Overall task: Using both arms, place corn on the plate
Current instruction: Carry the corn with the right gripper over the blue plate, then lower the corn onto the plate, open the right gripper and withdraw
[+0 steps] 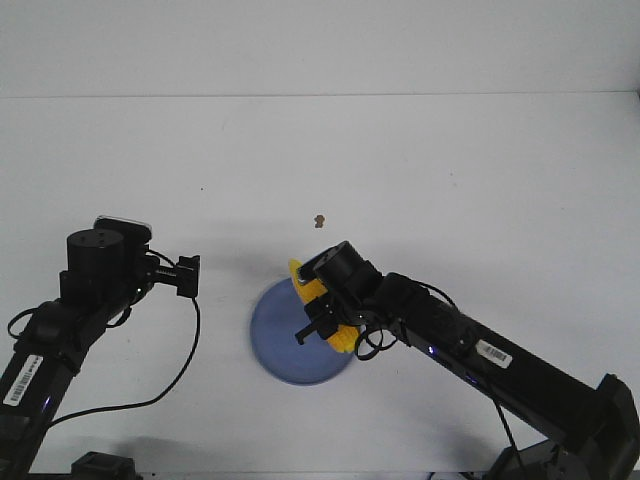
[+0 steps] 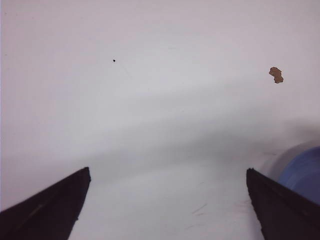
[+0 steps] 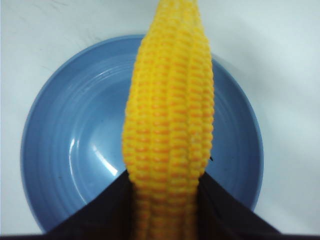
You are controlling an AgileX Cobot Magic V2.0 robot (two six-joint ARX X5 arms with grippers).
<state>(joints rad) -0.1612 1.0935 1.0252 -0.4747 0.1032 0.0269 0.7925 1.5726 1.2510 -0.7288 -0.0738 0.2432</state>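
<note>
The bright yellow corn (image 3: 169,115) is clamped between the black fingers of my right gripper (image 3: 167,187), which holds it over the middle of the round periwinkle-blue plate (image 3: 65,150). In the front view the corn (image 1: 312,292) pokes out on both sides of the right gripper (image 1: 322,322), above the plate (image 1: 280,345). My left gripper (image 1: 187,275) is open and empty, well to the left of the plate. In the left wrist view its fingers (image 2: 50,210) stand wide apart over bare table, with the plate's edge (image 2: 302,172) at the side.
A tiny brown speck (image 1: 319,220) lies on the white table beyond the plate; it also shows in the left wrist view (image 2: 276,75). A black cable (image 1: 185,360) loops from the left arm down to the table's front edge.
</note>
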